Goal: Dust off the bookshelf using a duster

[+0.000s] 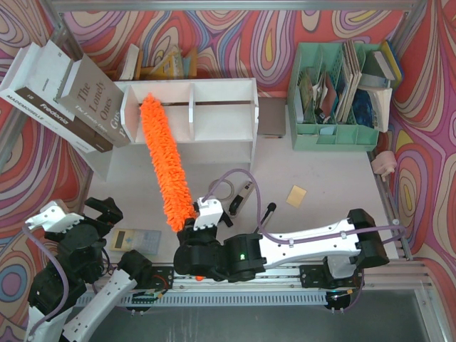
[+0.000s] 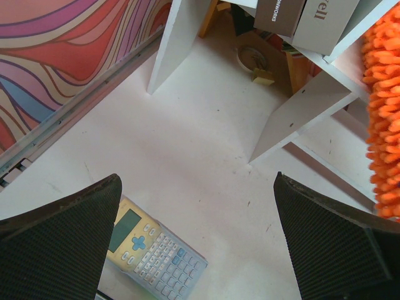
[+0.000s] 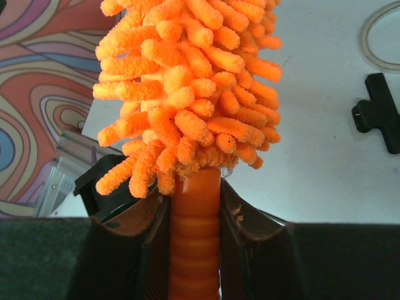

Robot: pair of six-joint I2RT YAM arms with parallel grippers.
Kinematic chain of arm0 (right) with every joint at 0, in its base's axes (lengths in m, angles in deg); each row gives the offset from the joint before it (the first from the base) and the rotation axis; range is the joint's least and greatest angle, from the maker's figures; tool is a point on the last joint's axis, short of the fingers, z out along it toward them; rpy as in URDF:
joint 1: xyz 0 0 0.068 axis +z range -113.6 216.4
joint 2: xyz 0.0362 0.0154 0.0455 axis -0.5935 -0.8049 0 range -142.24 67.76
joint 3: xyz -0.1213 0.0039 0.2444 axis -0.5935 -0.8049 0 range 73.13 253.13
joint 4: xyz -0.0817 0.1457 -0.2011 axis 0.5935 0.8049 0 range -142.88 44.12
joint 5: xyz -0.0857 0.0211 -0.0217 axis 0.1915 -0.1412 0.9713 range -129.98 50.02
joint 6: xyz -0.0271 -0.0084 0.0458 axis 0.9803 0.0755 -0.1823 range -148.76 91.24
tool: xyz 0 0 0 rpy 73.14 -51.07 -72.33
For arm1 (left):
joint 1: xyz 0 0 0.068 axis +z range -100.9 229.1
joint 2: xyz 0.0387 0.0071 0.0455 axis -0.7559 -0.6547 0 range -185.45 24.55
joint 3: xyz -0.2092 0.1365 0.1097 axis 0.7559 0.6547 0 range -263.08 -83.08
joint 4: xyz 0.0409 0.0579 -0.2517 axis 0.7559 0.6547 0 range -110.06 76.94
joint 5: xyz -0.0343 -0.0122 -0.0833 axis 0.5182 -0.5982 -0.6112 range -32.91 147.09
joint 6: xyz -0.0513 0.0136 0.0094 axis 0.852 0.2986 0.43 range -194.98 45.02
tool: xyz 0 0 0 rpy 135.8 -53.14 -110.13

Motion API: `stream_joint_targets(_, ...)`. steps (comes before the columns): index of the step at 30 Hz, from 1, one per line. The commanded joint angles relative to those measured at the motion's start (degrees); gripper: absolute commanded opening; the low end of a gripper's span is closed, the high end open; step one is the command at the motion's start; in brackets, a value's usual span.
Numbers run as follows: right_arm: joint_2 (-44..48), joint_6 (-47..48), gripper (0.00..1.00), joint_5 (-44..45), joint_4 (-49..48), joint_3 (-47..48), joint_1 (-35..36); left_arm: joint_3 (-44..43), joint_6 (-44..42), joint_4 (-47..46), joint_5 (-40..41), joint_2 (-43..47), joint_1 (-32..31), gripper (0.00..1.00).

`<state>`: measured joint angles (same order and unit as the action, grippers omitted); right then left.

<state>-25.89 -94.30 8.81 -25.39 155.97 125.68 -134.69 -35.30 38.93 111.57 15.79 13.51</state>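
The right end effector [image 3: 195, 215] is clamped on the ribbed handle of the duster [image 3: 187, 94] and leaves the handle's lower end showing. The fluffy head reaches into the left compartment of the bookshelf [image 1: 214, 117]. In front of the bookshelf, the left end effector [image 2: 197, 244] hangs with fingers apart above a calculator [image 2: 156, 250] on the white worktop [image 1: 320, 171], with swirl-patterned walls [image 1: 299, 21] around.

Bright even light, soft shadows, wrist views slightly blurred.

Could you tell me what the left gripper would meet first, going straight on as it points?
Probably the bare white tabletop, past the grey pocket calculator and short of the white wooden bookshelf; depth is unclear.
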Motion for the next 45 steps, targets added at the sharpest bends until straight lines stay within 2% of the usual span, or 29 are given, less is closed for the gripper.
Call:
stream_joint_targets(1,-1.7,5.9,0.0,-1.3,-6.0,2.8,-0.1,0.6,0.1,0.5,0.7,-0.9,-0.3,0.98)
stream_joint_targets(5,-1.5,5.1,0.0,-1.0,-5.6,2.8,-0.1,0.5,0.1,0.5,0.7,-1.0,-0.3,0.98)
stream_joint_targets(12,2.6,-13.2,0.0,7.3,10.8,0.9,-0.1,0.6,0.2,0.5,0.7,-0.7,-0.3,0.98)
stream_joint_targets(15,3.8,-17.9,0.0,9.1,14.8,0.5,-0.1,0.6,0.2,0.4,0.7,-0.8,-0.3,0.98)
stream_joint_targets(18,3.1,-18.5,0.0,8.9,15.6,1.0,0.0,0.6,0.2,0.4,0.7,-0.7,-0.3,0.98)
stream_joint_targets(26,-0.3,4.8,0.0,-1.7,-6.9,1.2,0.0,0.5,0.2,0.5,0.7,-0.7,-0.3,0.98)
stream_joint_targets(30,-2.4,6.9,0.0,-3.7,-7.2,3.8,0.0,0.5,0.3,0.6,0.8,-0.6,-0.3,0.98)
stream_joint_targets(33,-1.4,2.5,0.0,-0.8,-2.8,3.4,-0.1,0.6,0.3,0.6,0.8,-0.5,-0.3,0.98)
stream_joint_targets(40,4.1,-17.0,0.0,8.9,13.6,-0.2,-0.1,0.6,0.2,0.5,0.7,-0.6,-0.3,0.98)
stream_joint_targets(45,5.7,-20.9,0.0,10.6,16.9,-1.1,0.0,0.6,0.2,0.4,0.6,-0.6,-0.3,0.98)
